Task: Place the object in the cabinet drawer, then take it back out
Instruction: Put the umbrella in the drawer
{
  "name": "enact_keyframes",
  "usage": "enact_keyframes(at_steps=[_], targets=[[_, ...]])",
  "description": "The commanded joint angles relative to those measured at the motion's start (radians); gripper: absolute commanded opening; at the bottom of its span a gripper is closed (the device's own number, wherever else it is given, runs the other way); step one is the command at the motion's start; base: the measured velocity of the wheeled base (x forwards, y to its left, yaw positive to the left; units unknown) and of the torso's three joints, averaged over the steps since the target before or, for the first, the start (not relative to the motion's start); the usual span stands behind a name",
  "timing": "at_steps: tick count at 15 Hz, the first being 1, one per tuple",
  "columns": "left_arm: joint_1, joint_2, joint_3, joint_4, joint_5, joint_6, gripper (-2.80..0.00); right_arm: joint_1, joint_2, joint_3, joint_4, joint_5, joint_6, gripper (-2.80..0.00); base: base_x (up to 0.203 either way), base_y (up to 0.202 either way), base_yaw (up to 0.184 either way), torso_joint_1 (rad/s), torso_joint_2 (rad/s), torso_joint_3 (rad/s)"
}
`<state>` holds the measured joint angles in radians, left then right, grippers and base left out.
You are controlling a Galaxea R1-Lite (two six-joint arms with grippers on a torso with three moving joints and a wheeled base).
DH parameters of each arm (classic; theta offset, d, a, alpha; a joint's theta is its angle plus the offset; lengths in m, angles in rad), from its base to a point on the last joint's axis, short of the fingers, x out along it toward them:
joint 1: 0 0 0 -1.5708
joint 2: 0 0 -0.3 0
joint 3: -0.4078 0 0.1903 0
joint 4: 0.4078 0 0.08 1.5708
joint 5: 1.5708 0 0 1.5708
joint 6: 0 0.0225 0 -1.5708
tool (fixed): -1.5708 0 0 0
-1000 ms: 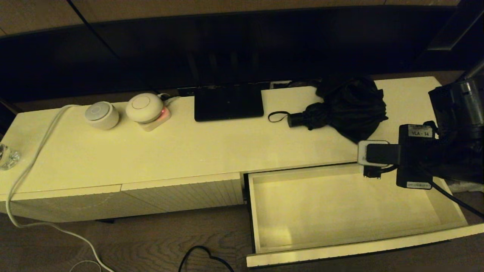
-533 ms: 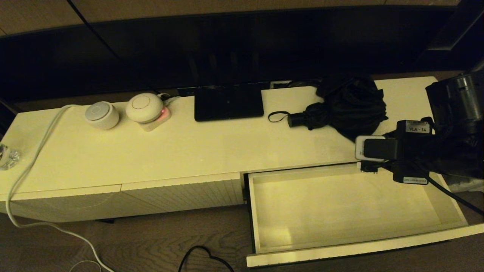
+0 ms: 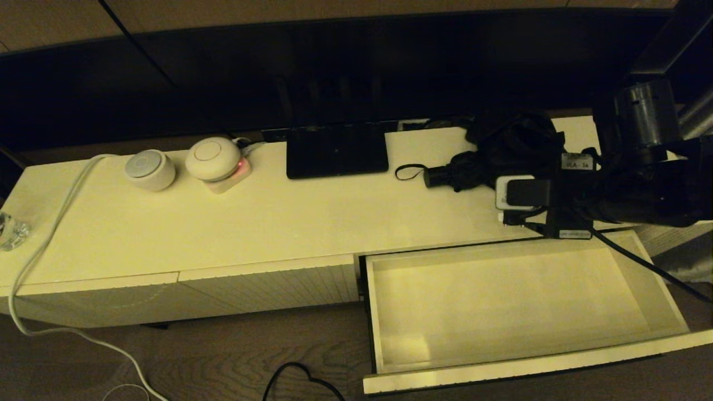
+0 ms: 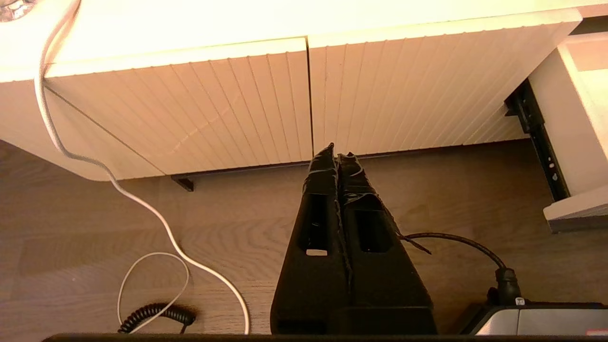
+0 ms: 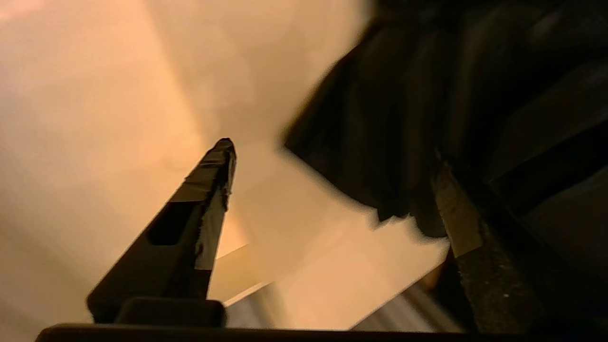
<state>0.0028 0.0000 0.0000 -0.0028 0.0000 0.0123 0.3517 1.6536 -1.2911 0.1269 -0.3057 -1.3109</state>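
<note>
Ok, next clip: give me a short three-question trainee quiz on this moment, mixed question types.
1. True or false: the folding umbrella already lies inside the open drawer.
2. Multiple choice: the right gripper is A) shut on the umbrella, B) open beside its fabric, C) out of view.
3. Short answer: where is the left gripper?

Key:
1. False; it lies on the cabinet top.
2. B.
3. Shut, low above the floor, before the closed ribbed cabinet fronts.
</note>
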Motion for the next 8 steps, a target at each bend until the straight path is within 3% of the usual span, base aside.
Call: enact_keyframes(at_steps=[1,8], targets=[[0.0,0.0,0.002,0.0,0.0,0.0,-2.8,-0.001,0.078,-0.073,-0.002,0.003,-0.053,0.0,0.0,0.0,0.0,0.0,0.0,0.0],[0.0,0.0,0.002,0.0,0.0,0.0,-2.8,-0.029,0.163,-0.146,-0.088,0.013,-0.129,0.0,0.0,0.0,0.0,0.0,0.0,0.0]])
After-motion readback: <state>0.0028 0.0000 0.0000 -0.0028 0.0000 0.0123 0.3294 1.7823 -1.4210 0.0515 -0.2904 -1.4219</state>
